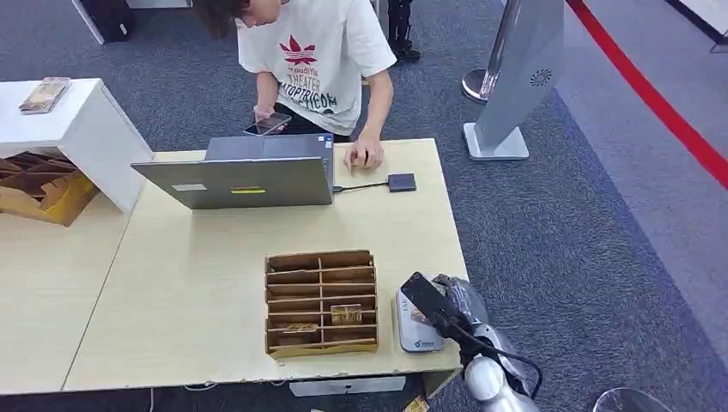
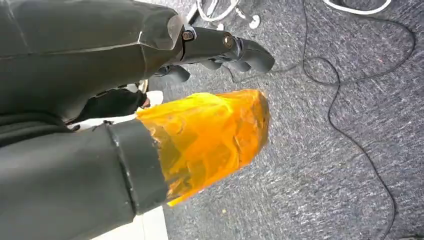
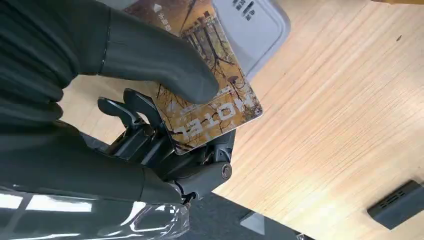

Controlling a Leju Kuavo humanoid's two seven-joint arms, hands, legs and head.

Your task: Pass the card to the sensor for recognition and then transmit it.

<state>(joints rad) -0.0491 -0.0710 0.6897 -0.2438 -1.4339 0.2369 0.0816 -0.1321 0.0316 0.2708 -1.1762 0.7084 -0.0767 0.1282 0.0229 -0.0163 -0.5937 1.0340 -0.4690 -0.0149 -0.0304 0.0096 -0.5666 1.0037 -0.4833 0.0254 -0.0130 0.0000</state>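
Note:
My right hand hovers at the table's near right corner, just over the grey card sensor. In the right wrist view this hand pinches a brown card printed "HOTEL" between the thumb and the dark fingers. The card is held above the sensor and the wooden tabletop. My left hand hangs over the carpet. Its orange-wrapped thumb is apart from the dark fingers, and it holds nothing.
A wooden slotted card box with two more cards stands left of the sensor. Farther back are an open laptop and a dark hub on a cable. A person leans over the far edge with one hand on the table. Cables lie on the carpet.

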